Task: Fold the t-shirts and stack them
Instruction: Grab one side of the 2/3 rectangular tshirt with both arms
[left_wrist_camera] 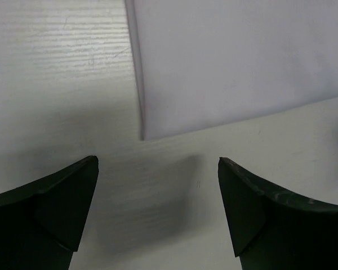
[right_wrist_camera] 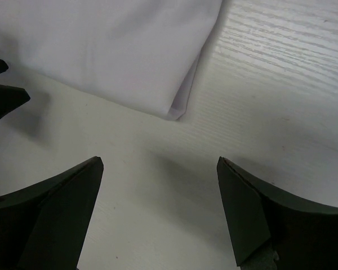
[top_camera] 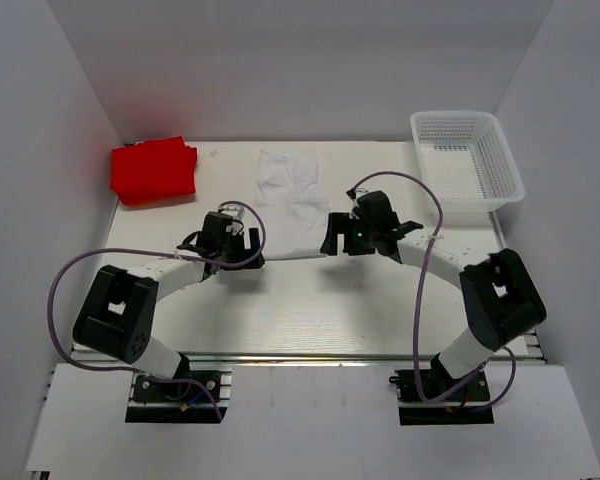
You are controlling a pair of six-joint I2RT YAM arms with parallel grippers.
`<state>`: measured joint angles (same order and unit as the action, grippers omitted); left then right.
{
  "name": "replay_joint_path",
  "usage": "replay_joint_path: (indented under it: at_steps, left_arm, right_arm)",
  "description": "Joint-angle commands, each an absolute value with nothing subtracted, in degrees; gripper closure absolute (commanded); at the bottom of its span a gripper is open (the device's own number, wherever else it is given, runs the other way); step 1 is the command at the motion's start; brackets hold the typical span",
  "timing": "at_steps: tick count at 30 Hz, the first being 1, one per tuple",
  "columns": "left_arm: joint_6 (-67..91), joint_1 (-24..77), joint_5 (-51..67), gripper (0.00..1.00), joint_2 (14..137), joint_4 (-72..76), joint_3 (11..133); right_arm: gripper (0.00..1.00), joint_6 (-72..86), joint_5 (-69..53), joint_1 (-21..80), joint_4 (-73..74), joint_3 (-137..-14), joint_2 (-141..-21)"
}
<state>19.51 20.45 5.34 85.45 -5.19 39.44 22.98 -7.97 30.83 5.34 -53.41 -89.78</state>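
Both hands are low over the tabletop [top_camera: 310, 310], at the near hem of the white t-shirt [top_camera: 288, 200].

- Left hand [left_wrist_camera: 158, 163]: jaws wide, nothing between them. The shirt's near-left corner lies flat just ahead of the gap, at about 11 o'clock.
- Right hand [right_wrist_camera: 159, 160]: jaws also wide and empty. The near-right corner sits just ahead at 12 o'clock and shows stacked layers at its edge.
- The white t-shirt lies at the tabletop's 12 o'clock as a narrow panel, apparently already folded lengthwise. I read the step as pinching both near corners and carrying the hem toward the collar.

How I'd do it well:
- Nudge the left hand toward 11 so the corner centres in the gap.
- Come down with the lower finger scraping the tabletop, so every layer is taken, not just the top one.
- Close both hands together and lift only slightly.
- Travel to 12 o'clock in parallel, keeping the hem taut between the hands so it doesn't skew.

Far side: the red t-shirt [top_camera: 154, 170] lies folded at 10 o'clock, well apart from the white one. A white mesh basket [top_camera: 500, 160] stands at 2 o'clock.
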Motion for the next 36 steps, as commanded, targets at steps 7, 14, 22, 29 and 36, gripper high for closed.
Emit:
replay_joint_path:
  at_steps: [7, 14, 22, 29, 36]
  left_arm:
    - [19.51, 20.30, 6.50, 0.28, 89.47, -2.29, 41.31]
    - [19.51, 20.82, 8.26, 0.64, 92.72, 0.00, 41.48]
    - [20.13, 21.36, 13.26, 1.00, 91.07, 1.23, 38.50]
    - [23.98, 21.88, 20.99, 1.00, 72.36, 0.98, 28.13]
    - [28.56, 24.16, 27.60, 1.00, 54.51, -11.76, 26.62]
  right_arm:
    - [0.25, 30.40, -13.97, 29.79, -2.99, -58.09, -102.47]
    - [0.63, 30.33, -16.87, 29.97, -6.15, -57.57, -106.17]
    - [1.00, 27.60, -18.10, 29.80, -5.45, -54.41, -102.76]
    - [1.00, 24.96, -20.39, 30.32, -0.20, -46.33, -87.49]
    - [1.00, 23.47, -29.70, 30.94, 14.20, -42.36, -72.27]
